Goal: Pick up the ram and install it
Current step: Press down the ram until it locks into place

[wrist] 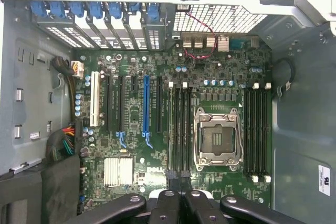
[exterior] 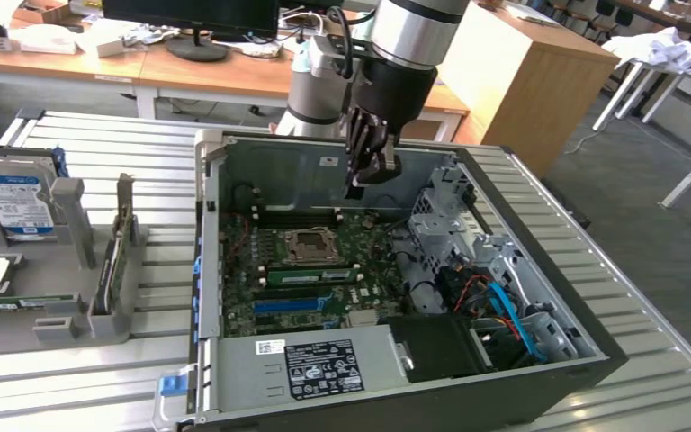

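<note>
The ram [exterior: 309,274] is a narrow green stick with dark chips. It stands in a slot on the motherboard [exterior: 276,310], just beside the CPU socket [exterior: 318,243], inside the open computer case [exterior: 208,270]. My gripper [exterior: 358,184] hangs well above the board near the case's back wall. Its fingers are shut together with nothing between them. In the wrist view the shut gripper [wrist: 178,200] hovers over one end of the memory slots next to the CPU socket [wrist: 217,139]. There the ram [wrist: 171,129] appears as a thin edge-on strip.
A grey holder [exterior: 69,315] at the exterior view's left carries a silver hard drive [exterior: 15,202] and another thin board [exterior: 112,270] standing on edge. Inside the case are a blue slot [exterior: 291,304], the power supply [exterior: 321,364], a metal drive cage [exterior: 442,216] and cables [exterior: 502,301].
</note>
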`<state>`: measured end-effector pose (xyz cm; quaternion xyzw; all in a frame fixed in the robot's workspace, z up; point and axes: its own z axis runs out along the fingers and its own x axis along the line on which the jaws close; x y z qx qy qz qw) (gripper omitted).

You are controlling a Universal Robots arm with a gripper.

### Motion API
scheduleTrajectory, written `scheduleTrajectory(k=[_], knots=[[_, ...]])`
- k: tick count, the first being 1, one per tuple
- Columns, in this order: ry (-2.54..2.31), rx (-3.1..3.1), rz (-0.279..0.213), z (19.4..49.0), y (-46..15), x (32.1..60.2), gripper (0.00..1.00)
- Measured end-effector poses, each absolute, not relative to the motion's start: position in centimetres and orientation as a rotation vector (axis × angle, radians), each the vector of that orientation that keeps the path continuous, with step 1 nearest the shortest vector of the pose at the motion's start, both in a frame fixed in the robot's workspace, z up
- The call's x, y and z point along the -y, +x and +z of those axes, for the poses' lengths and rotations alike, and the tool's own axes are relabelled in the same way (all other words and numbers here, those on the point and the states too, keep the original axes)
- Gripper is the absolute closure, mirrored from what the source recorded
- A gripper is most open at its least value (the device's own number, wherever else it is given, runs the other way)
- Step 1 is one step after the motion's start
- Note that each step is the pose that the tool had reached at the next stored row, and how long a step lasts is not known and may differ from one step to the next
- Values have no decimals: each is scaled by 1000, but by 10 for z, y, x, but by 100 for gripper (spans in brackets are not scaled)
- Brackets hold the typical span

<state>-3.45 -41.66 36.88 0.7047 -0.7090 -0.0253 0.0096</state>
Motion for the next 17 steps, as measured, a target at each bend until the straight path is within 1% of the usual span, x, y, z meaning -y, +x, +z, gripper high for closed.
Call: scheduleTrajectory(k=[17], knots=[[2200, 2214, -79, 369, -20, 417, 89]])
